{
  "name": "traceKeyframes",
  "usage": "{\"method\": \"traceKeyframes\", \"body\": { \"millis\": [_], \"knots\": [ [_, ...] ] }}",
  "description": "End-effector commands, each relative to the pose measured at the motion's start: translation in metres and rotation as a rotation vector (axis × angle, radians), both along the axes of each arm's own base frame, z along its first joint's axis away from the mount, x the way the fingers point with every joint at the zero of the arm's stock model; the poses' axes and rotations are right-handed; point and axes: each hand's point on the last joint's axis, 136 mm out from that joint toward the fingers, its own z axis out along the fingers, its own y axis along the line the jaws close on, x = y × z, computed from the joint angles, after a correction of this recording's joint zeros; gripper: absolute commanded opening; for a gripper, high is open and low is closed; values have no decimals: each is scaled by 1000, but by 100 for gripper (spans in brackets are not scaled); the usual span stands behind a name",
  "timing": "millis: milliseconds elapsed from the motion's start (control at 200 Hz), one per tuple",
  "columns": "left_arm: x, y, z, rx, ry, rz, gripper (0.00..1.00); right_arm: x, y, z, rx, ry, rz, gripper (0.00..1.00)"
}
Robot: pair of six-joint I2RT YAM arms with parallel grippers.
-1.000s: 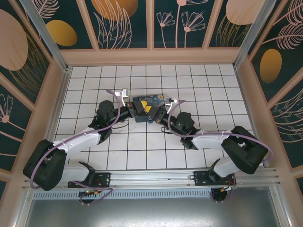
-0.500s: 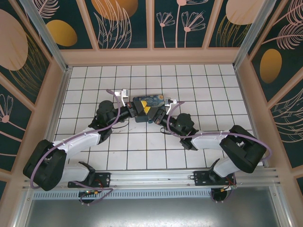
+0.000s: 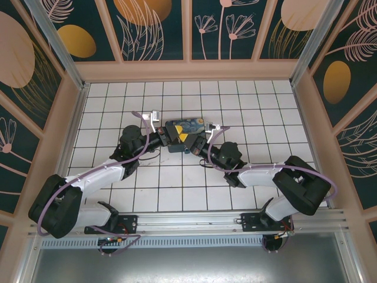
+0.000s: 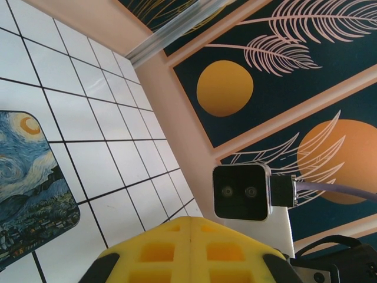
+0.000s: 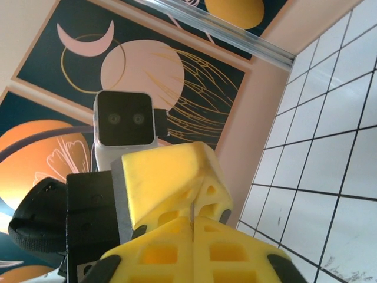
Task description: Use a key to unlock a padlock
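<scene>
Both grippers meet tip to tip over the middle of the tiled floor, just in front of a dark-blue swirl-painted box (image 3: 187, 125). My left gripper (image 3: 181, 136) is shut; in the left wrist view its yellow fingers (image 4: 147, 253) press together with nothing showing between them. My right gripper (image 5: 193, 219) is shut too, and its tips touch the left gripper's yellow fingers (image 5: 171, 177). A thin grey line runs along the seam where they touch; I cannot tell what it is. The padlock and the key are hidden.
The swirl-painted box (image 4: 29, 177) lies flat on the white tiles (image 3: 265, 112) beside the left gripper. Painted wall panels (image 3: 153, 29) close the floor in at the back and both sides. The right arm's camera block (image 4: 241, 191) sits close to the left fingertips.
The right arm has shifted slightly left, toward the left gripper. The left arm and the box have not moved.
</scene>
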Motion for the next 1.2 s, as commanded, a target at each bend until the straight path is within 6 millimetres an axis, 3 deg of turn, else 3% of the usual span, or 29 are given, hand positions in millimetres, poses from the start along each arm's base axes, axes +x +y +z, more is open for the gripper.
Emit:
{"method": "traceKeyframes", "body": {
  "millis": [0,415,826,906,956,1051,1196],
  "knots": [
    [-2,1,20,-33,-61,-5,0,-4,-1,4,25,-19,5,0],
    [-4,8,21,-40,-62,27,0,1,-19,-3,19,12,-75,0],
    [-2,9,20,-30,-51,39,0,1,-15,1,11,-2,-60,0],
    [2,12,23,-6,-52,70,40,1,-16,0,3,-4,-60,0],
    [4,17,25,18,-57,100,55,1,-18,-2,-6,-1,-65,0],
    [3,26,29,47,-67,137,71,4,-23,-3,-20,2,-77,0],
    [-8,33,16,93,-48,136,82,14,-32,-2,-56,13,-94,0]
  ]
}}
